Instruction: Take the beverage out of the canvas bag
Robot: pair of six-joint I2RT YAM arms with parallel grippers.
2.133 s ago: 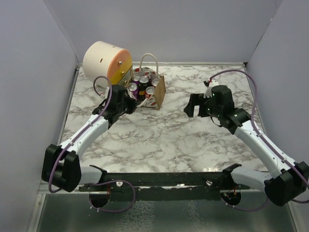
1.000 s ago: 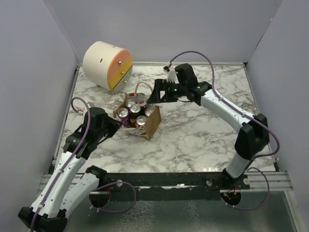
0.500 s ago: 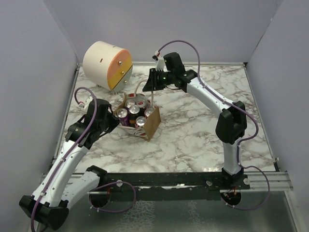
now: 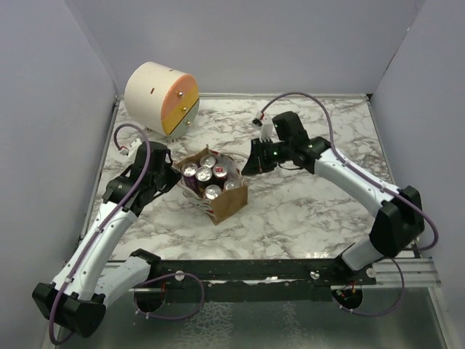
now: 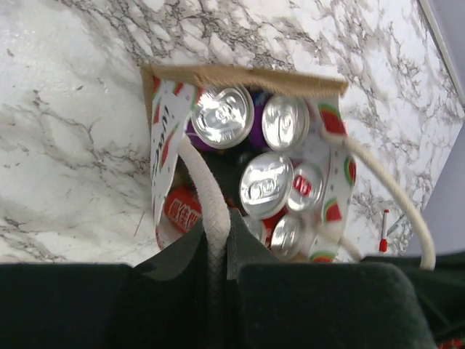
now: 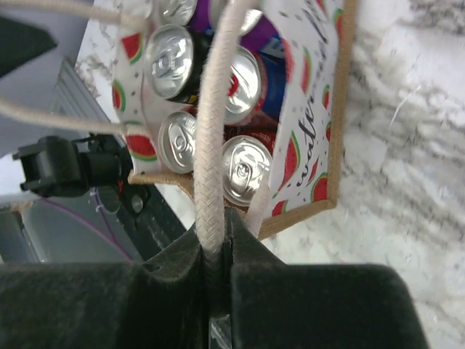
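The bag [image 4: 227, 203] is now sitting mid-counter [image 4: 312, 211], well apart from the drum [image 4: 156, 94] it stood just beside two seconds ago. It is resting upright, mouth facing up. The left pincer [image 5: 216, 234] is clamping one rope handle [image 5: 202, 182] at the bag's left rim. The right pincer [image 6: 215, 222], which was behind the bag half a second ago, is now at its right side, gripping the other handle [image 6: 218, 102]. Between them they are holding the mouth wide, so the cans [image 4: 206, 174] (several, silver tops up) are lying exposed inside. With both pincers occupied, one is probably going to have to release its handle before any can comes out.
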